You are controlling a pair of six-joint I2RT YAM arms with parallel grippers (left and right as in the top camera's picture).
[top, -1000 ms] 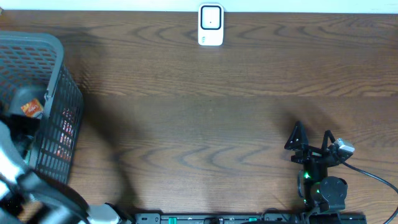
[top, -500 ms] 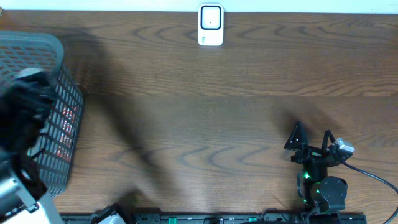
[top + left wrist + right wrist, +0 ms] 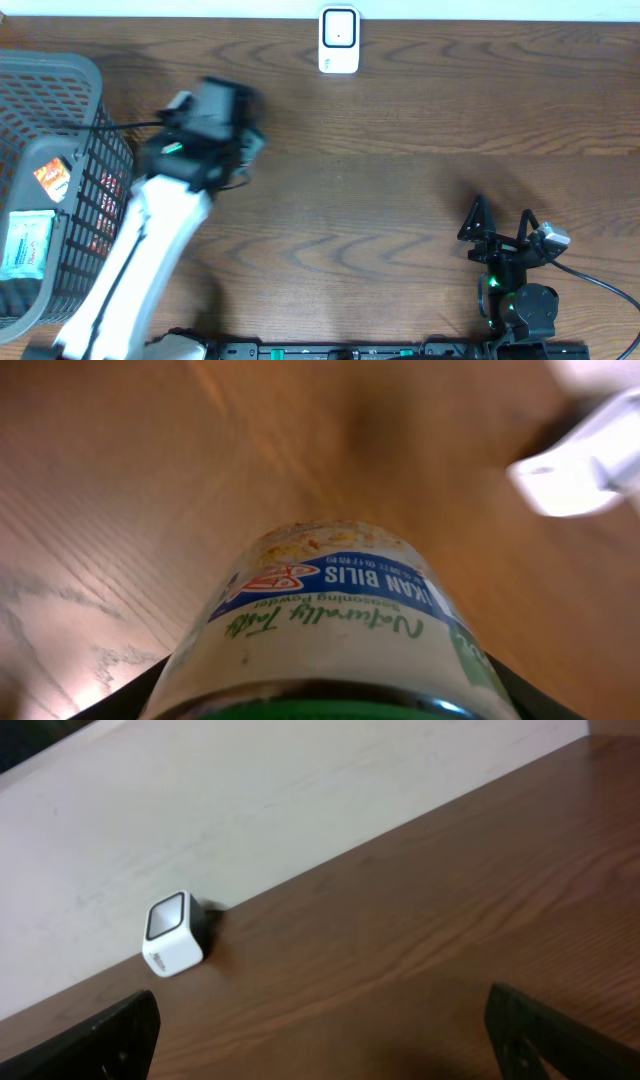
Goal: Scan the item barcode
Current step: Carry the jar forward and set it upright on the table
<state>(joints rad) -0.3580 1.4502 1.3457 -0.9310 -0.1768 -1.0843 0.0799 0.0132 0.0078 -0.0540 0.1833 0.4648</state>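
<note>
Filling the lower middle of the left wrist view, the jar [image 3: 330, 630] shows a pale label with a blue band reading "IKAN BILIS" and green script below it, and a green band at its near end. Dark fingers [image 3: 115, 695] sit against each side of it, so the left gripper [image 3: 222, 112] has its jaws partly apart and clamped on the jar, held above the wooden table [image 3: 380, 200]. Seen from overhead, that gripper is blurred; it sits left of the scanner [image 3: 339, 41] and a little nearer the robot's side, well apart from it, and the jar itself cannot be made out there. Farther left of the scanner stands a grey mesh basket [image 3: 95, 170] holding a white packet [image 3: 25, 243] and an orange-labelled item [image 3: 52, 175]. Right of the scanner and far toward the robot's edge, the right gripper [image 3: 502, 222] rests with its jaws spread wide, holding nothing.
</note>
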